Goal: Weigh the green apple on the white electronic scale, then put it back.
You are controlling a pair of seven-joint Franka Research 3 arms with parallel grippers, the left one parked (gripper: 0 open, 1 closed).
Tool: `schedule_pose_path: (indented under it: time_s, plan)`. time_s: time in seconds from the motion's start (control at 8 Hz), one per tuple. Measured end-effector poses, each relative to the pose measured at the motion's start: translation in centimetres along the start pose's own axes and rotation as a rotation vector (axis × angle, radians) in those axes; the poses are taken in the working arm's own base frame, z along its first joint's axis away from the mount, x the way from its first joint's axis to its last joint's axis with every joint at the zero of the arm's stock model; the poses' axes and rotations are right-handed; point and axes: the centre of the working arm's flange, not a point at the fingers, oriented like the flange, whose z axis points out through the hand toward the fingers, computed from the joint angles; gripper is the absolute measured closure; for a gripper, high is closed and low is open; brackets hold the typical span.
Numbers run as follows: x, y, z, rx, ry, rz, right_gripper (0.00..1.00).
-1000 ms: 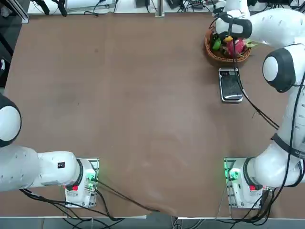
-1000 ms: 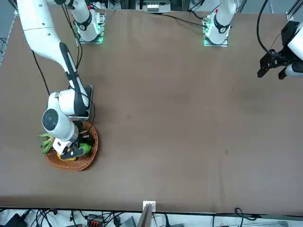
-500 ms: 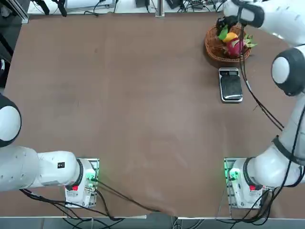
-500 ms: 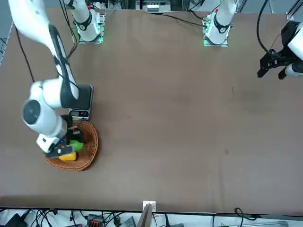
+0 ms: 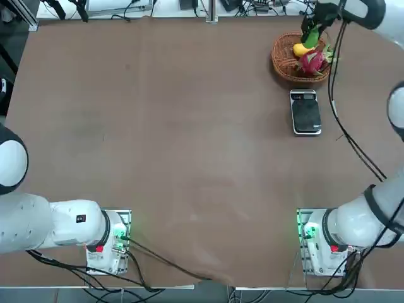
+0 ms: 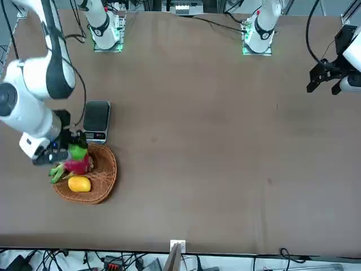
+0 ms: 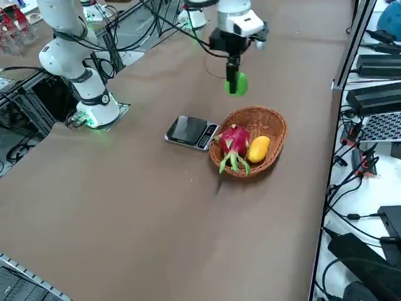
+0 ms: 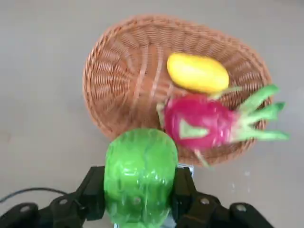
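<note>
Right gripper (image 7: 237, 80) grips green apple (image 8: 138, 176) above basket (image 7: 274, 119) rim

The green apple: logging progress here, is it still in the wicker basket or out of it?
Out. The small bright-green apple hangs clamped in the right gripper above the round wicker basket, where only the yellow fruit and pink dragon fruit lie.

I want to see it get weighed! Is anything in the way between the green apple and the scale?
Nothing visible is. The right claw holds the green apple in the air above the basket. The white electronic scale beside the basket has a bare top.
</note>
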Motion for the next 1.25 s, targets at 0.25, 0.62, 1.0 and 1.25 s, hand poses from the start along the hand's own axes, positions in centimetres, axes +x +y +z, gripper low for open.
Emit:
schedule_pose_path:
  time_s: [0.25,0.62,1.0,1.25]
  plan:
    - [-4.3,-0.3,-0.4,0.000,-0.030,-0.002,0.32]
    - [-9.9,0.9,1.5,0.008,-0.095,-0.032,0.32]
    - [-13.5,4.6,4.8,0.059,-0.142,-0.028,0.32]
    - [-14.5,4.9,7.2,0.073,-0.123,-0.024,0.32]
